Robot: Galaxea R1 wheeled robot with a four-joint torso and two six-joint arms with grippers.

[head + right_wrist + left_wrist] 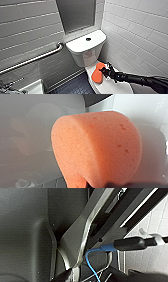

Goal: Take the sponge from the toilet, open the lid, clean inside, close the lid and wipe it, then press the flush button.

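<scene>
Sponge (97, 73), bright orange, oblong and porous, is held over the glossy white oval plastic lid (106, 87) of the white ceramic toilet (86, 46). Its long axis runs along the lid, from tank toward bowl front. The black right claw (106, 71) grips its wall-side edge.
</scene>
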